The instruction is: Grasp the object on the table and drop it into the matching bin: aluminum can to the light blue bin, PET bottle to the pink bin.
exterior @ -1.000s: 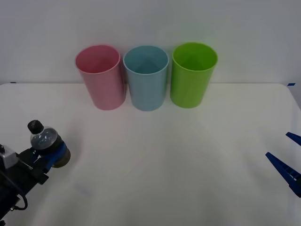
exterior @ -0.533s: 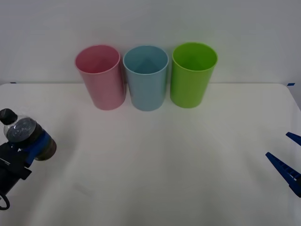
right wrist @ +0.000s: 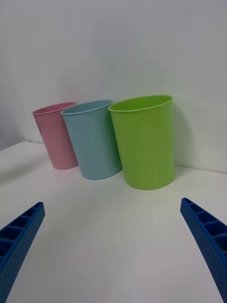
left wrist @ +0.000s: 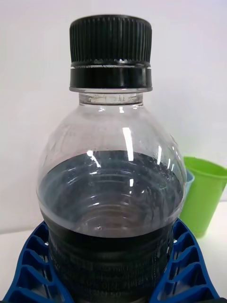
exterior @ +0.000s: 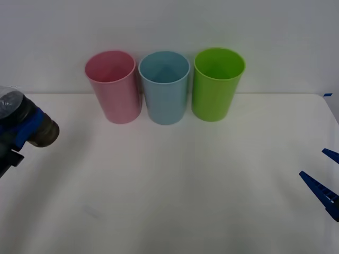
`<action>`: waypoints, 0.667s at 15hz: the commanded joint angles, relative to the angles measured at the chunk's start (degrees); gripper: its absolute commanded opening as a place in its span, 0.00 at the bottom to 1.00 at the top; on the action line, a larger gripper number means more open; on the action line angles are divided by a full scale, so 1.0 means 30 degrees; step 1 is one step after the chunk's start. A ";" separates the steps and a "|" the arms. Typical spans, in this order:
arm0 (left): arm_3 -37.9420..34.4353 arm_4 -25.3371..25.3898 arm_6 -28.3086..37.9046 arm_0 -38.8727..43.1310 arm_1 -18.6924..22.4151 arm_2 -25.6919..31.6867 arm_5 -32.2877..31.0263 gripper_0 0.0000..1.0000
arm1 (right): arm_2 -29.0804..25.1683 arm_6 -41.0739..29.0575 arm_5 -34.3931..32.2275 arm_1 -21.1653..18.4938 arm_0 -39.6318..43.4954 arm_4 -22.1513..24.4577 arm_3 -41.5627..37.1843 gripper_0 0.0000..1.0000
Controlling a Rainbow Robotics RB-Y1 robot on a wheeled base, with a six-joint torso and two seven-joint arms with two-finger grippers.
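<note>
Front view: the left gripper (exterior: 21, 129) is seen at the far left edge, lifted above the table (exterior: 175, 190). It is closed around the PET bottle (exterior: 29, 127), which is held tilted, with its dark bottom turned toward the middle of the table and its top cut off by the edge. In the left wrist view, the blue fingers (left wrist: 182, 265) are pressed against both sides of the bottle's dark body, and the black cap (left wrist: 111, 47) is seen at the top. A bit of the green bin (left wrist: 205, 194) is seen behind the bottle.

The pink bin (exterior: 113, 87), the light blue bin (exterior: 164, 87) and the green bin are lined up at the back of the table. The pink bin is the one nearest the bottle, but they are well apart.

The right gripper (exterior: 324, 180) is held still above the table at the right edge. In the right wrist view its fingers (right wrist: 21, 239) are spread wide, and nothing is held.

Compared with one second ago, the bottle has been carried higher and farther to the left. The bins and the right gripper have not been moved.
</note>
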 commanded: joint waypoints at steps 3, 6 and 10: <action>0.0607 -0.0029 0.0311 -0.3835 0.1146 -0.2094 0.4123 0.00 | 0.0000 0.0000 0.0000 0.0000 0.0000 0.0000 0.0000 1.00; 0.3214 -0.0351 -0.0041 -0.7351 0.1263 -0.3383 0.4767 0.00 | 0.0000 0.0000 0.0000 0.0000 0.0000 0.0000 0.0000 1.00; 0.6788 -0.0703 -0.0129 -1.1657 0.1234 -0.5669 0.5148 0.00 | 0.0000 0.0000 0.0000 0.0000 0.0000 0.0000 0.0000 1.00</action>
